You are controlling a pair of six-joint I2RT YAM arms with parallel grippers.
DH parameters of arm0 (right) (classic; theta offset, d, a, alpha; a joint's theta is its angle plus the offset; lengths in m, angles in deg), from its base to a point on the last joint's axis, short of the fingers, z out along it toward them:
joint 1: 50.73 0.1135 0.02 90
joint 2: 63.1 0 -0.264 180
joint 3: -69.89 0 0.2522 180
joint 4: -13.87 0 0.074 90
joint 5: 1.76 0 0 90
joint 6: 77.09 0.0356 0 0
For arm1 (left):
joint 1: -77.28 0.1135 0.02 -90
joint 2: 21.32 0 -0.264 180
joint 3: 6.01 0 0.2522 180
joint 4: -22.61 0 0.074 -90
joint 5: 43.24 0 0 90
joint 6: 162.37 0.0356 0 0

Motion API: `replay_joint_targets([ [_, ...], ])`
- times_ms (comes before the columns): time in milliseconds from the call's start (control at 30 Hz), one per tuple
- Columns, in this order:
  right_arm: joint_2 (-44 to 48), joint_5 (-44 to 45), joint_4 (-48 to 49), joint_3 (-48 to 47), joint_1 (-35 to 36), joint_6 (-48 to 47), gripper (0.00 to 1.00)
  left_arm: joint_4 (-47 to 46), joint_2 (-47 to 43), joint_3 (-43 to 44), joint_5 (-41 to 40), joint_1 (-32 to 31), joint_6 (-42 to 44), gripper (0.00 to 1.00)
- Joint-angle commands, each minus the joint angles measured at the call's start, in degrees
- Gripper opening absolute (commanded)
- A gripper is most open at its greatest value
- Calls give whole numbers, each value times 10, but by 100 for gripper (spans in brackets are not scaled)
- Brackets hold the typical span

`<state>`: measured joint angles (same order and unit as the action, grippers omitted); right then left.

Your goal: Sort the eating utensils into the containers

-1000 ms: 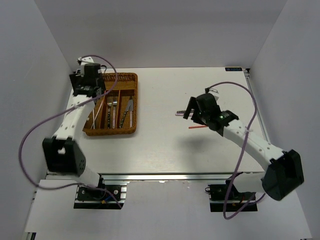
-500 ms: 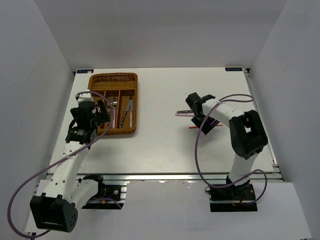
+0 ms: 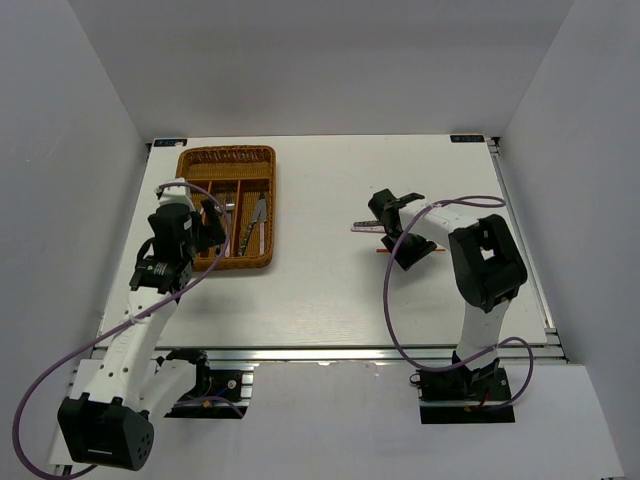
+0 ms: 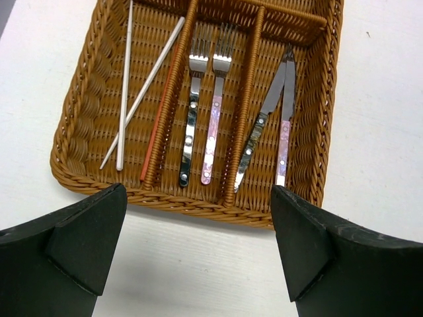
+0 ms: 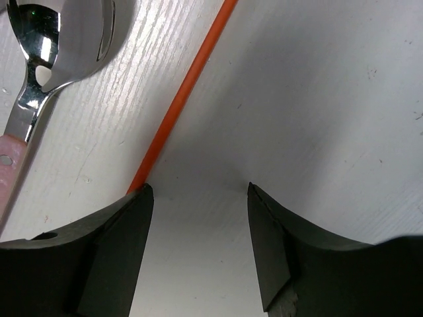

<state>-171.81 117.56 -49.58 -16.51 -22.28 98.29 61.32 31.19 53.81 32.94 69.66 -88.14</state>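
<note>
Top external view: over the last second both arms have moved. The left pincer [image 4: 198, 191] has backed off from the far end of the wicker tray [image 3: 225, 155] to its near edge, at about 9 o'clock on the tabletop [image 3: 320, 300]. It hangs there with its jaws spread wide, holding nothing. The right pincer [image 5: 198, 198] has swung in and dropped onto the loose pieces at about 3 o'clock. Its jaws have narrowed part-way, but they stand apart with bare tabletop between them and nothing clamped.

I read that as one arm done with a drop and the other starting the next pick. In the left wrist view the tray already holds the forks [image 4: 201, 112] in one slot and the knives [image 4: 274, 125] in the slot at 3 o'clock. The pale chopsticks [image 4: 124, 86] lie with a second red chopstick [image 4: 155, 139] at 9 o'clock.

In the right wrist view the red chopstick [image 5: 185, 86] lies flat on the tabletop, running from 12 o'clock down to the tip of the left finger [image 5: 112, 257] at 8 o'clock. It meets that finger rather than lying in the gap — so I judge that closing from here would nudge it, not take it. A spoon [image 5: 59, 33] rests just beside it at 11 o'clock, not touching it, and is not yet sorted.
</note>
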Motion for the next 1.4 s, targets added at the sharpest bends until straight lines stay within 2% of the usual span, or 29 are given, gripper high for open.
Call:
replay_joint_targets([
  [0, 13, 18, 22, 22, -4, 22, 64, -7, -6, -5, 17, -3, -3, 98],
  [167, 64, 15, 46, 58, -4, 19, 63, -7, -1, -5, 17, -3, -2, 98],
  [333, 83, 26, 52, 55, -4, 14, 63, -6, 6, -4, 20, -4, -2, 98],
  [633, -14, 13, 5, -38, -16, 19, 64, -5, 13, -5, 23, -5, -1, 98],
  [833, -40, -9, 5, -38, -30, 21, 62, -5, 15, -6, 26, -5, -1, 98],
  [867, -38, -11, 0, -34, -30, 23, 59, -4, 14, -5, 23, -5, -1, 98],
  [933, -32, -22, -8, -9, -30, 44, 43, -4, 15, -4, 22, -5, -1, 98],
  [967, -27, -31, -10, 6, -33, 54, 31, -3, 15, -4, 22, -5, 0, 98],
  [1000, -15, -43, -5, 21, -34, 71, 5, -3, 16, -4, 22, -5, 0, 98],
  [1033, -7, -61, 9, 39, -35, 68, 0, -3, 16, -4, 22, -4, 0, 98],
  [1067, 0, -72, 56, 76, -40, 59, 0, -2, 17, -4, 20, -5, 0, 98],
  [1133, 14, -101, 90, 106, -47, 41, 0, -1, 17, -4, 20, -5, 0, 98],
  [1267, 25, -116, 95, 148, -60, 33, 0, -2, 14, -6, 20, -6, 0, 98],
  [1367, 74, -115, 100, 176, -59, 30, 0, 0, 16, -4, 40, -8, -2, 98],
])
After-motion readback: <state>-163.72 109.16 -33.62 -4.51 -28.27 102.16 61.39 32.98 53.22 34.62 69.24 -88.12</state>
